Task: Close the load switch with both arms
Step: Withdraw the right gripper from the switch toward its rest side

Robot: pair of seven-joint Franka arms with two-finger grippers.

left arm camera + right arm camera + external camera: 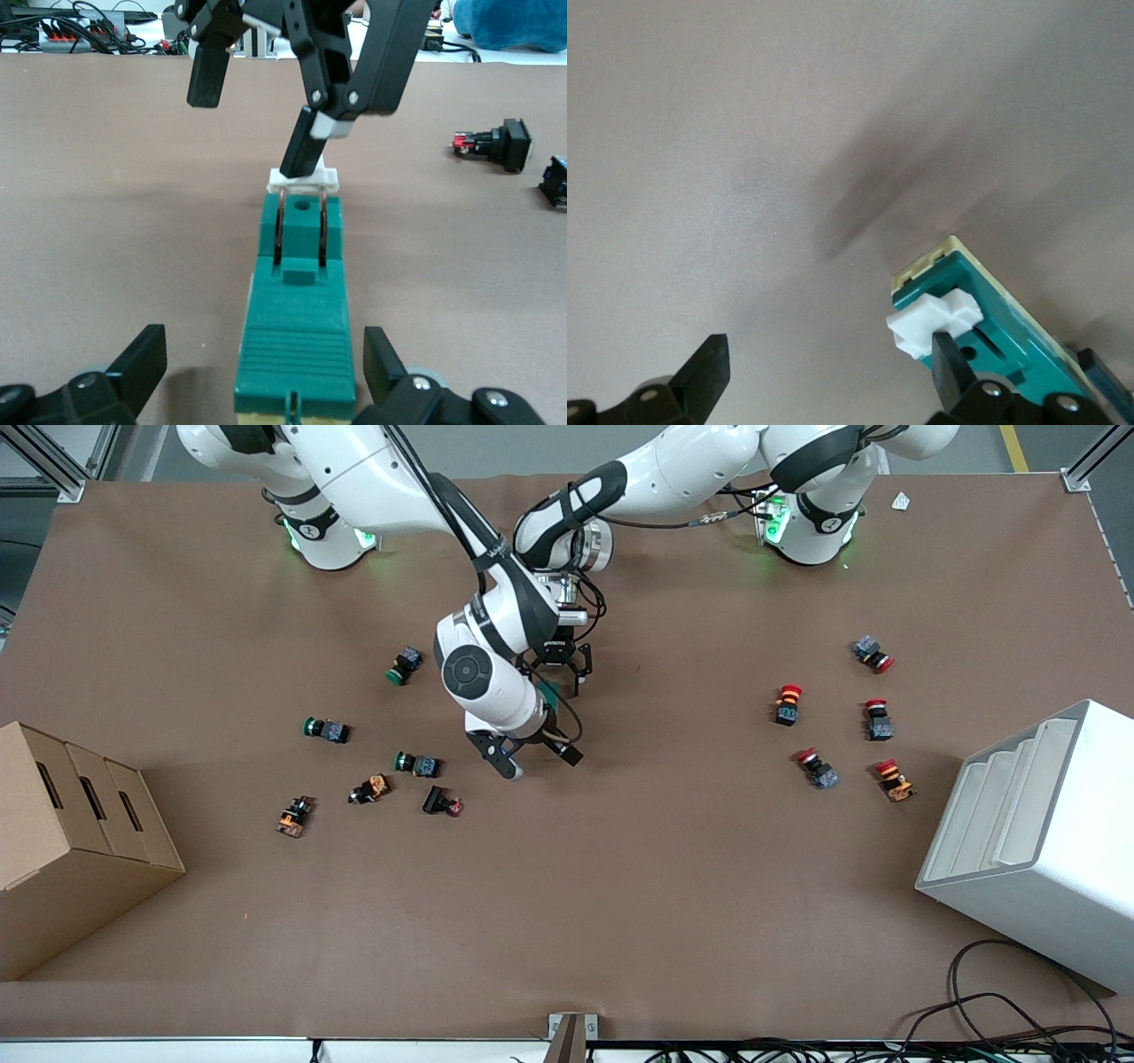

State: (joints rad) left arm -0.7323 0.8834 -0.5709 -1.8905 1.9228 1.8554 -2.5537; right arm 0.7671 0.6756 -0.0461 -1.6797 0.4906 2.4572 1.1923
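Note:
The load switch is a dark-green block with a cream-white lever at one end, lying on the brown table mid-way between the arms. In the front view only a sliver of the switch shows under the right arm. My left gripper is open and low, one finger on each side of the block's end away from the lever. My right gripper is open, with one finger touching the lever. In the front view the left gripper and right gripper meet over the switch.
Green-capped and orange push buttons lie toward the right arm's end, beside a cardboard box. Several red-capped push buttons lie toward the left arm's end, beside a white bin. A black button lies near the switch.

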